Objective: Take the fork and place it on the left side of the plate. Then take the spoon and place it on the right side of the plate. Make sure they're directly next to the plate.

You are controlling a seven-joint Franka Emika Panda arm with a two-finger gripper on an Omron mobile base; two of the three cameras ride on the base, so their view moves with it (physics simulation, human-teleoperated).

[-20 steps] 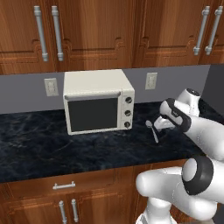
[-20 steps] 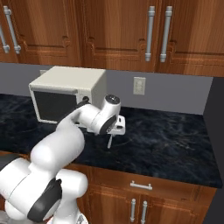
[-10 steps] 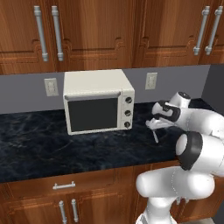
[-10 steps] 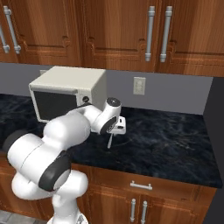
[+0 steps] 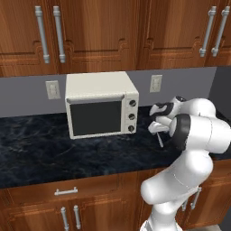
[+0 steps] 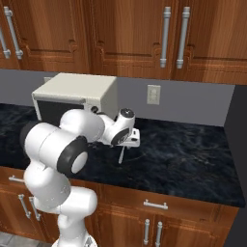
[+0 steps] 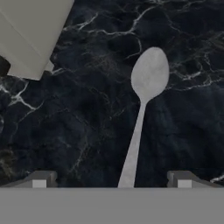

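In the left base view the gripper (image 5: 159, 129) is open over the spoon (image 5: 160, 140), which lies below the jaws on the counter (image 5: 54, 153) beside the microwave (image 5: 100, 104). The plate's right side must be found first.

The right base view shows the spoon (image 6: 120, 155) lying on the counter.

The hand view reveals its bowl (image 7: 150, 73) ahead, with the handle between the fingertips (image 7: 38, 179).

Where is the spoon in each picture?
Left base view: the spoon lies under the gripper, right of centre, on the dark counter.
Right base view: near the middle, below the gripper.
Hand view: centre, bowl pointing up.
Shared landmark: the white microwave, beside the spoon.
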